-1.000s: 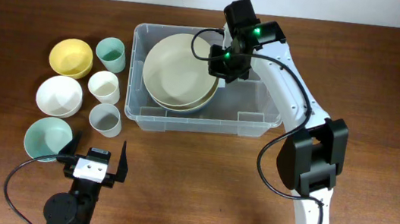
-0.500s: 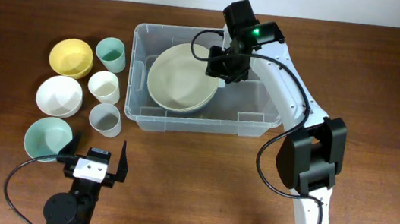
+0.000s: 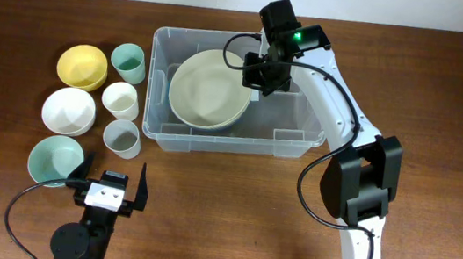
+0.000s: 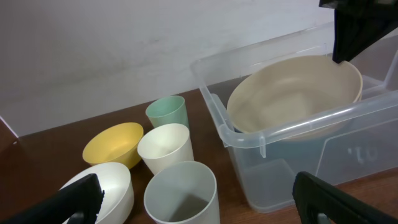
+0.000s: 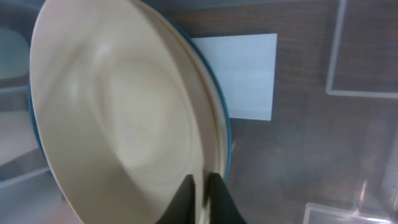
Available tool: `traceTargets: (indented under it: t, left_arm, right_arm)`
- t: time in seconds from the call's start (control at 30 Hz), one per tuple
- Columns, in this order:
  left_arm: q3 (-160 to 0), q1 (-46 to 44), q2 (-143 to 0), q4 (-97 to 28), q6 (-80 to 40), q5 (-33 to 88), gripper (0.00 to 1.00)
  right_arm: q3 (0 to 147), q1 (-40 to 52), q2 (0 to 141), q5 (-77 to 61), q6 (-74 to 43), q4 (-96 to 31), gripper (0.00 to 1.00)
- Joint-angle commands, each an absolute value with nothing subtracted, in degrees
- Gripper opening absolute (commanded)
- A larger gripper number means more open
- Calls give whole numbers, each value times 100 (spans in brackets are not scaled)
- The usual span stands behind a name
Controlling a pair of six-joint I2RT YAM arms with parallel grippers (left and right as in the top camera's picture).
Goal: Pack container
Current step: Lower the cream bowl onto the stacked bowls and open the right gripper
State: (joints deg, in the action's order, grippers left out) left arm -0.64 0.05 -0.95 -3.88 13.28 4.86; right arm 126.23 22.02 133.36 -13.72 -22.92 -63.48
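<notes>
The container (image 3: 212, 143) is a clear bin at the table's centre back, also seen in the left wrist view (image 4: 298, 127). A large beige bowl (image 3: 208, 91) lies tilted in its left half, resting on a blue-edged one (image 5: 227, 140). My right gripper (image 3: 260, 73) reaches into the bin over the bowl's right edge. In the right wrist view it (image 5: 202, 199) is shut on the beige bowl (image 5: 124, 124) at its rim. A white label (image 5: 245, 74) shows on the bin's base. My left gripper (image 3: 113, 181) rests open near the front edge, holding nothing, apart from the bin.
Left of the bin stand a teal cup (image 3: 129, 62), a white cup (image 3: 121, 98) and a grey cup (image 3: 122, 138). Further left sit a yellow bowl (image 3: 82, 66), a white bowl (image 3: 68, 110) and a teal bowl (image 3: 56, 161). The bin's right half holds only bare base (image 3: 291, 110).
The beige bowl has dropped from a raised, offset tilt to lie lower on the one beneath. My right gripper opened briefly and shut again at the rim. The left arm is still.
</notes>
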Motion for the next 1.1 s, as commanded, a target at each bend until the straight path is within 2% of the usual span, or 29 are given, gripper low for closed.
traceTargets:
  t: [0.0, 1.07]
  left_arm:
    - [-54, 27, -91, -434, 1356, 467, 100]
    - [-54, 27, -91, -434, 1356, 467, 100]
  right_arm:
    - [12687, 2204, 13349, -1343, -2270, -6292, 4]
    - [13019, 2200, 13235, -1345, -2241, -6405, 4]
